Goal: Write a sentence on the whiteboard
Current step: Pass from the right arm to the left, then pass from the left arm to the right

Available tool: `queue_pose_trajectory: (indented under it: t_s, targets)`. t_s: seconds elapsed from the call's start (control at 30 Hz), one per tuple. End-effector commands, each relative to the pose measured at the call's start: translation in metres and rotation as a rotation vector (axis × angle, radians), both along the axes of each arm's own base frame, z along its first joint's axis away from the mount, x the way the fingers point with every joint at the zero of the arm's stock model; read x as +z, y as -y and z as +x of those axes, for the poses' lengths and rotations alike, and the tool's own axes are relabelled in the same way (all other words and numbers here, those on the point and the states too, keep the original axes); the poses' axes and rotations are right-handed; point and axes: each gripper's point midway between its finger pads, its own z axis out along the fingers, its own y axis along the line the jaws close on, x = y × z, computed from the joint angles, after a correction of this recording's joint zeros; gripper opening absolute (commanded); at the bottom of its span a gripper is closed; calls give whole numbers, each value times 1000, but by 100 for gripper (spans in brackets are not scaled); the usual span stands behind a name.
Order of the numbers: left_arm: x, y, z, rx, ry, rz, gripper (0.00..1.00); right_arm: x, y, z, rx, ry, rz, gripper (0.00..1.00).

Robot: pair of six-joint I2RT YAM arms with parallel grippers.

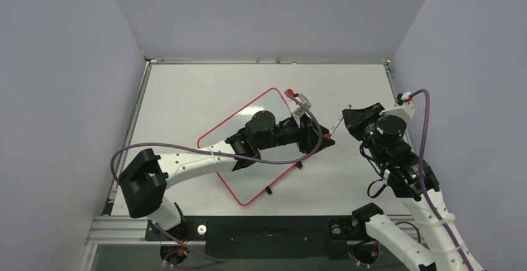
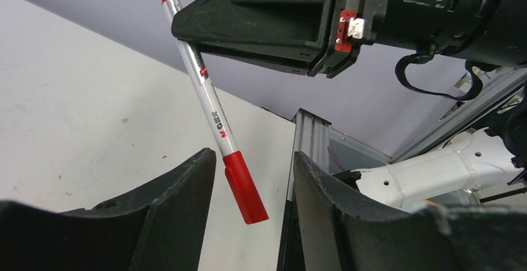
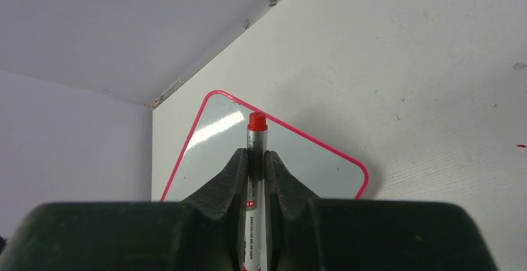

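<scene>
The whiteboard [image 1: 252, 181] lies flat near the middle of the desk [image 1: 186, 84], turned cornerwise so one rounded corner points to the far side and another to the near side. It has a thin red-pink border, and two small black clips sit on its near right edge. The left arm reaches across the board toward the right, covering much of its middle. Just beyond the board's right corner the two arms meet above the desk. The right pincer [image 3: 256, 159] is clamped tight on a slim silver marker [image 2: 214, 112], which hangs at a slant with a small red end up and a long red cap [image 2: 245, 187] down. The left pincer [image 2: 253, 159] stands with its jaws apart on either side of that cap. The left jaw sits close beside the cap, the right jaw is farther off, and neither one is gripping it.
</scene>
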Motion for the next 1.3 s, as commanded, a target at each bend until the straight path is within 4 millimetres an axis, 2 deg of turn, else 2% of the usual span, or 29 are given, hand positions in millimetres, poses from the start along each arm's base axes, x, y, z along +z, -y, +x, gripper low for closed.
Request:
queue_pose_trajectory:
  t_s: [0.0,0.17,0.23,0.27,0.33,0.5,0.57,0.6,0.63,0.67,0.73,0.83,1.0,1.07,1.17,1.27]
  targets:
    - [22,11,-8,-55,18,-52,46,30,-4,-4,31,107,38,0]
    - [17,13,-9,-70,14,-37,41,34,-3,-6,34,126,44,0]
    - [16,13,-8,-63,11,-37,30,34,-4,-6,39,127,45,0]
    - [15,12,-7,-56,10,-37,17,32,-5,-6,41,125,45,0]
    - [17,12,-6,-45,14,-40,0,31,-6,-6,50,124,48,0]
    - [17,12,-6,-42,28,-23,0,30,-17,-8,120,143,38,0]
    - [16,11,-7,-54,52,8,0,31,-25,-12,188,154,7,12]
    - [16,9,-9,-59,62,18,0,31,-31,-15,228,155,2,32]
    - [13,8,-11,-80,84,48,0,29,-34,-16,255,158,-14,41]
    - [9,5,-14,-91,85,77,0,29,-38,-19,289,159,-15,54]
    - [9,-1,-19,-116,125,111,0,27,-45,-23,338,161,-24,61]
    - [13,-9,-22,-142,179,141,0,25,-55,-30,414,163,-31,59]
    - [15,-21,-21,-196,222,204,0,15,-68,-42,512,154,-14,41]
    - [15,-26,-18,-204,228,217,0,13,-74,-47,553,162,12,37]
    - [14,-31,-18,-220,238,226,0,12,-84,-57,621,176,50,36]
    - [11,-35,-21,-250,250,238,0,11,-84,-61,638,192,52,36]
